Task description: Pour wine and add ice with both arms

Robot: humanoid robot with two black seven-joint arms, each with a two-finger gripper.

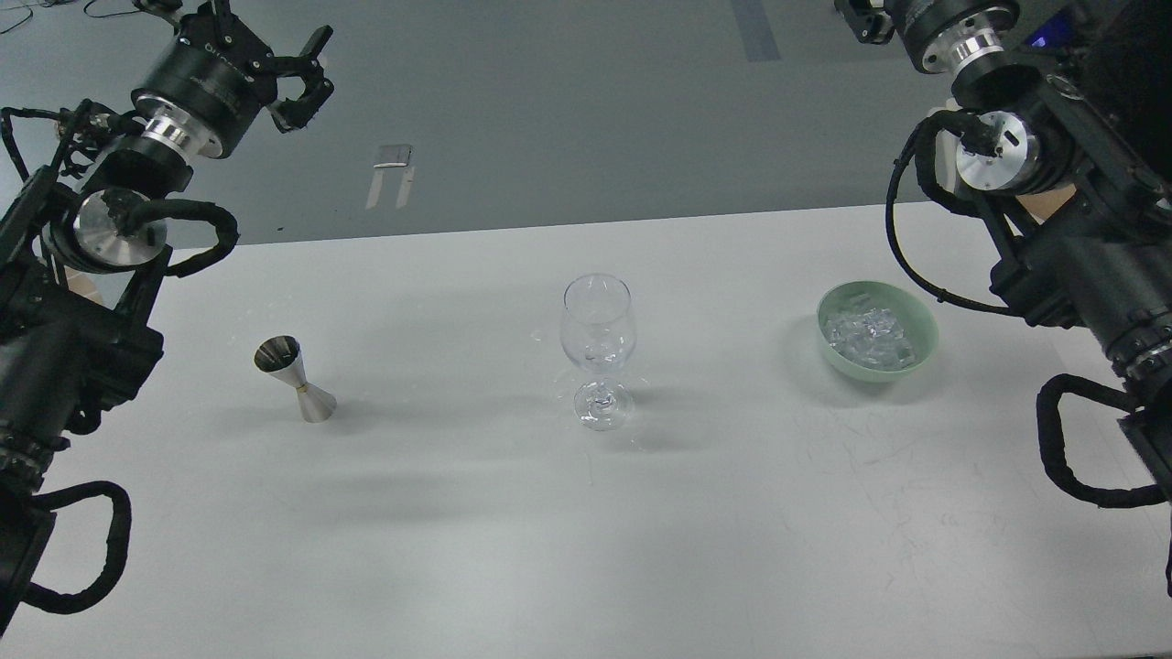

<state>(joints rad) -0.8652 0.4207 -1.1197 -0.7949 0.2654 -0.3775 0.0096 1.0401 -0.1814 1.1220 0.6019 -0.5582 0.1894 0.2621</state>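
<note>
From my head view, both my arms hang raised above the far corners of the white surface (476, 549), nothing yet in hand. My left pincer (307, 78) stands spread wide, its two fingers well apart and empty, high over the far left edge. My right pincer (865, 20) is cut off at the top of the frame; I cannot tell how far it is open, nor whether it holds anything. The jigger (295, 377), a steel double cone, stands upright at left on the surface; I cannot see whether it holds wine. The wine glass (599, 361) stands upright at centre and looks empty. The ice (870, 337) lies heaped in the pale green bowl (920, 316) at right, well apart from the glass: small clear irregular lumps, glossy and probably slippery. I judge the task barely begun, the step in hand being the reach. To do it well, my left pincer should come down around the jigger's narrow waist, squarely, and keep it level in the lift; my right should settle on one lump at the heap's top, closing gently.
</note>
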